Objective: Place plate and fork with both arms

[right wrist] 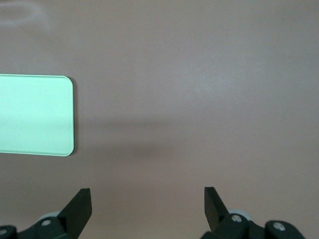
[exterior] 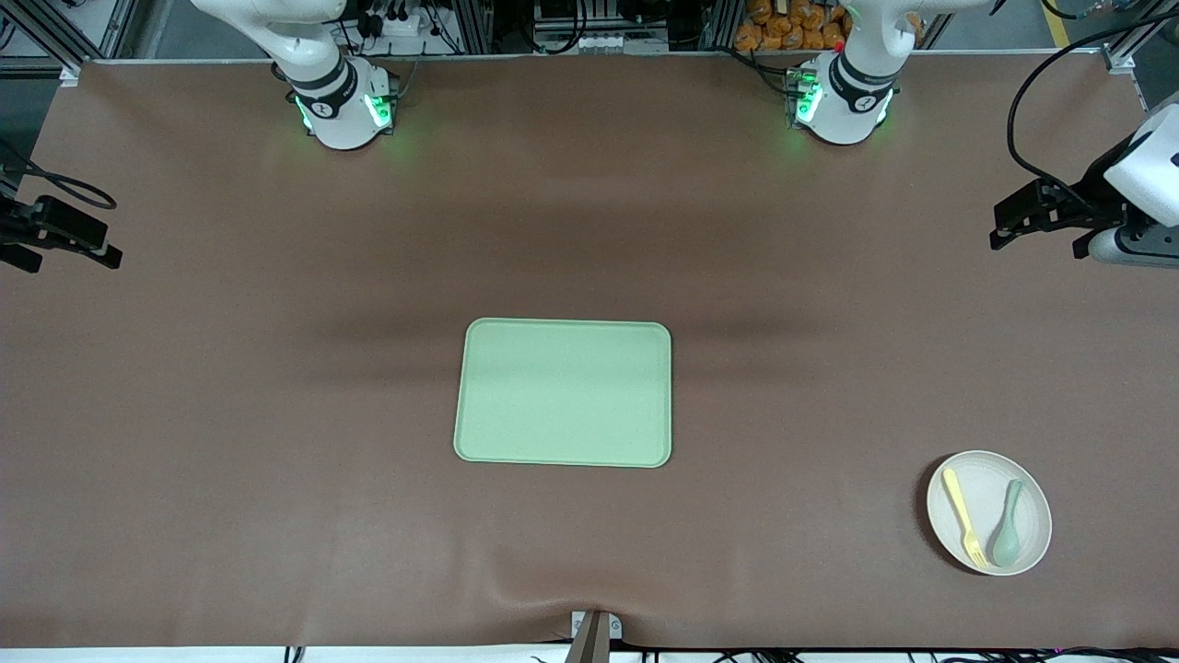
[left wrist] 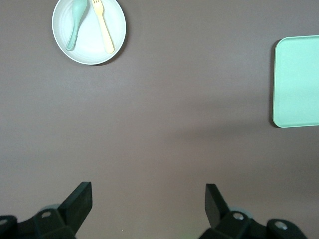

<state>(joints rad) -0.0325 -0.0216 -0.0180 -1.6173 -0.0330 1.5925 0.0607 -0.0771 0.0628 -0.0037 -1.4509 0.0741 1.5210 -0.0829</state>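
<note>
the plate sits on the brown table toward the left arm's end, nearer to the front camera than the tray, and well apart from it. on the plate you have the fork, pale yellow, lying with its tines toward the front camera, and just beside it a grey-green spoon with its bowl also toward that camera; the two lie close together and i cannot tell whether they touch. the light-green tray lies flat in the middle of the table with nothing on it. your left gripper hangs in the air over bare table between the plate and the tray, jaws spread wide and holding nothing. your right gripper hangs over bare table toward the right arm's end, beside the tray, jaws likewise spread wide and holding nothing. both arms wait, up off the table.
</note>
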